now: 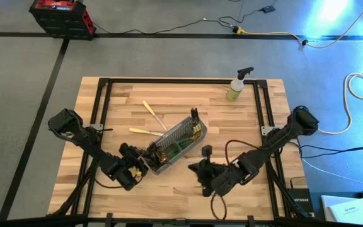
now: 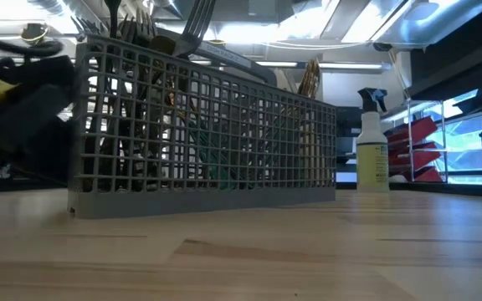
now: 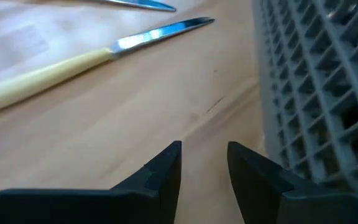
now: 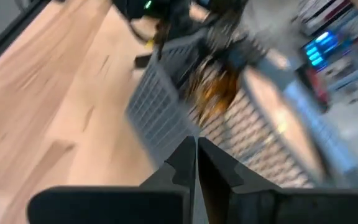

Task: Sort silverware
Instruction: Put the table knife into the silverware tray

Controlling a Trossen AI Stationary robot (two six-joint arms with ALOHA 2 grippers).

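**Bench inspection: silverware partly sorted**

The left gripper (image 3: 204, 163) is hovering low over the bench (image 1: 244, 120), jaws partly spread and gripping nothing, with the grey mesh caddy (image 1: 180, 135) just beside them. Two cream-handled knives (image 1: 145, 132) are lying on the bench ahead of those jaws. More silverware (image 2: 149, 33) is standing in the caddy. The right gripper (image 4: 196, 155) is facing the caddy, jaws pressed together, empty

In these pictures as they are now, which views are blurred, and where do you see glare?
Right wrist view: heavily smeared, the wire-mesh caddy streaked. Left wrist view: the cream-handled knife is soft, its blade shines brightly. Low view: caddy sharp, ceiling lights glaring, the spray bottle clear. High view: sharp, blue glare at the top right corner.
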